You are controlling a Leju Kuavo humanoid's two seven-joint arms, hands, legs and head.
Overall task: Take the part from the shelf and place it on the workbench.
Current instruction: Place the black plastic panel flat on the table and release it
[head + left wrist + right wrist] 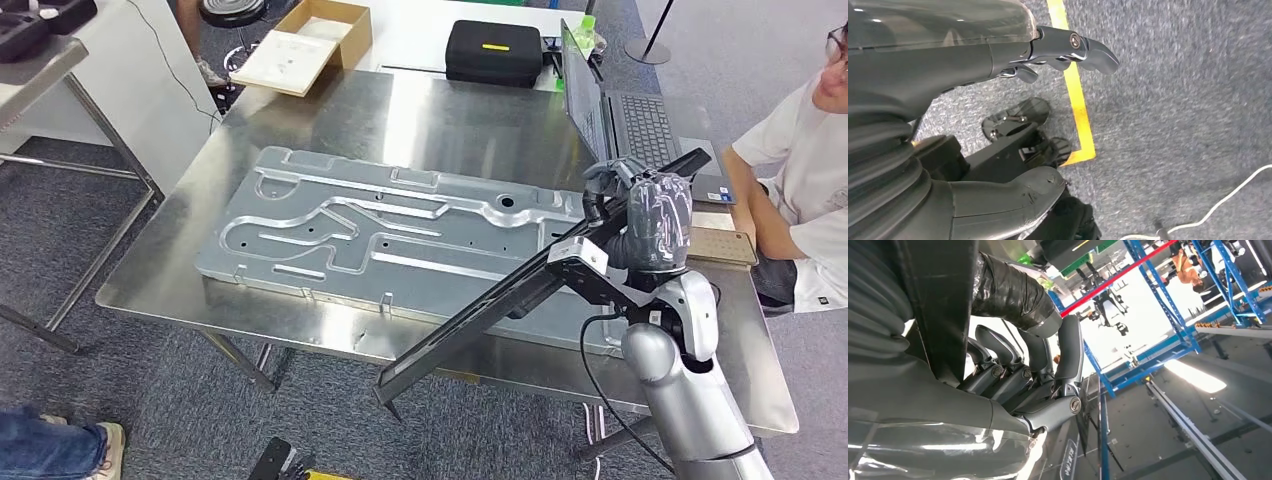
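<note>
My right hand (650,215) grips a long black bar-shaped part (480,315) near its upper end. The part slants from below the workbench's front edge up to the right, over the bench's right side. In the right wrist view the fingers (1013,375) curl around the flat black part (943,305). The steel workbench (420,110) bears a large stamped silver metal panel (380,230). My left hand (973,60) hangs over grey carpet, fingers apart, holding nothing.
A laptop (610,115), a black case (493,50) and a cardboard box (310,45) sit along the bench's far side. A person (800,180) sits at the right end. A person's shoe (60,445) is at lower left. Yellow floor tape (1075,90) crosses the carpet.
</note>
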